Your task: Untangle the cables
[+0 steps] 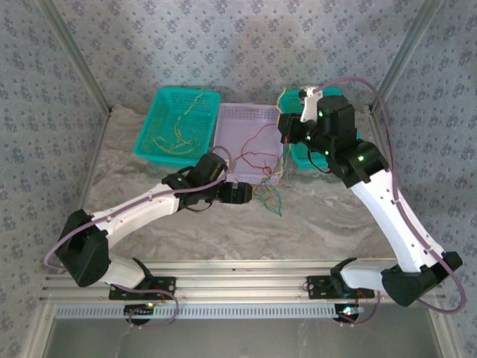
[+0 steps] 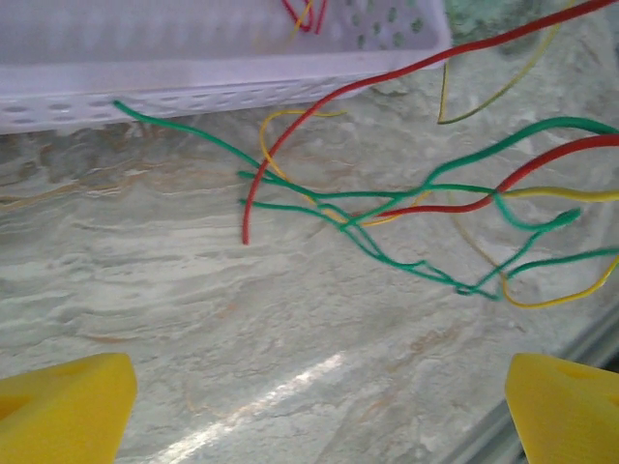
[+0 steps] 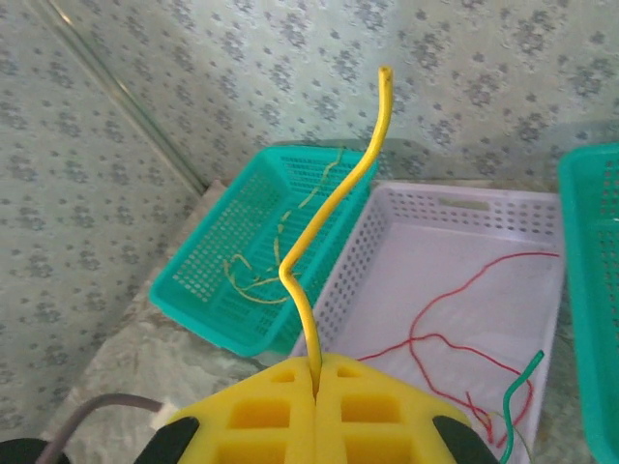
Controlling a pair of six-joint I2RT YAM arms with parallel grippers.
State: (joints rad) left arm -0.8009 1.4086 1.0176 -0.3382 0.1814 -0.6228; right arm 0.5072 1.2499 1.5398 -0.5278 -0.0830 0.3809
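Two claws logged: right claw (image 3: 315, 372) is closed tight on a single yellow cable (image 3: 334, 208), which stands up out of it with a kink partway. The left claw (image 2: 319, 401) is spread wide and grips nothing, over the tangle of red, green and yellow cables (image 2: 406, 208) lying on the table (image 2: 193, 319) just beside the lilac basket (image 2: 145, 87); more red cable (image 3: 435, 338) lies inside that basket.

Teal basket (image 1: 147, 130), lilac basket (image 1: 242, 123) beside it, marble table (image 1: 320, 224), patterned walls (image 1: 238, 45).
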